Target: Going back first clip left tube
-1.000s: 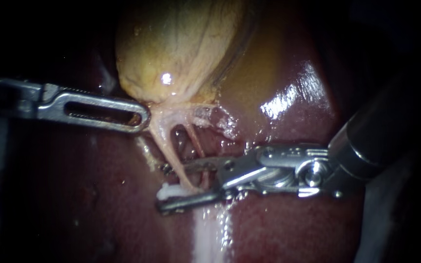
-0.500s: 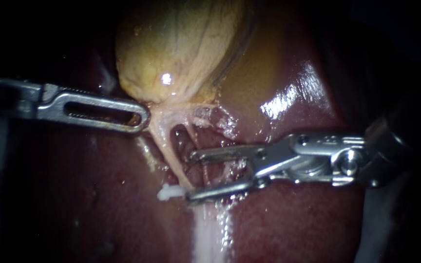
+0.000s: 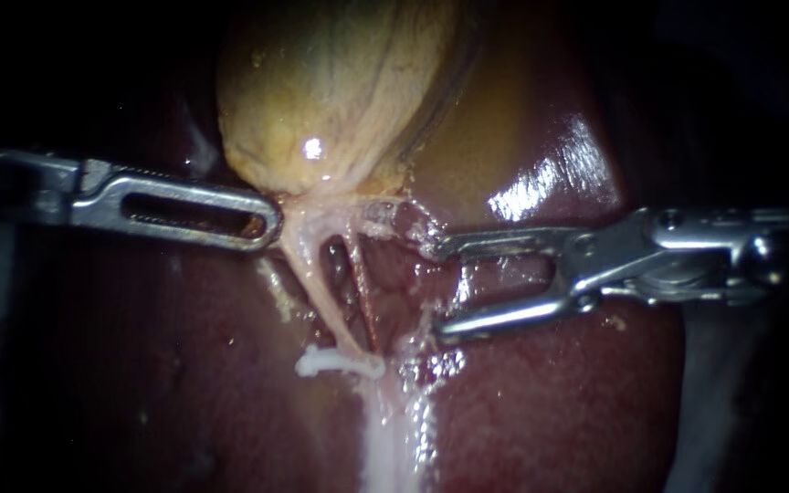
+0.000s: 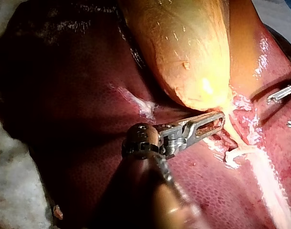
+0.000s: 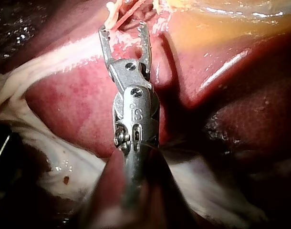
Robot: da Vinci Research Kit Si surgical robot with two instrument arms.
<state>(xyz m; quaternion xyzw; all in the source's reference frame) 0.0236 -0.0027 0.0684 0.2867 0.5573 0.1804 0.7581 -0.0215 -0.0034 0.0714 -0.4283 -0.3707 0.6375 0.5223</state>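
Observation:
The yellow gallbladder (image 3: 340,91) narrows into two tubes over the dark liver (image 3: 550,411). The pale left tube (image 3: 315,278) carries a white clip (image 3: 331,362) at its lower end. The thin reddish right tube (image 3: 364,301) runs beside it. My left instrument (image 3: 262,219) has its slotted jaws together on tissue at the gallbladder's neck, also seen in the left wrist view (image 4: 216,121). My right instrument (image 3: 445,288) stands to the right of both tubes, jaws wide open and empty. In the right wrist view its jaws (image 5: 124,36) sit just short of the tubes (image 5: 121,12).
A white streak of tissue (image 3: 385,438) runs down the liver below the clip. Wet frayed tissue (image 3: 413,228) lies between the tubes and the right instrument's upper jaw. In the left wrist view the clip (image 4: 236,155) and the right instrument's jaw tips (image 4: 281,95) show beyond my left instrument.
My right instrument has drawn back to the right, off the left tube, its jaws opening wider; the white clip stays on the tube. The left instrument has not moved.

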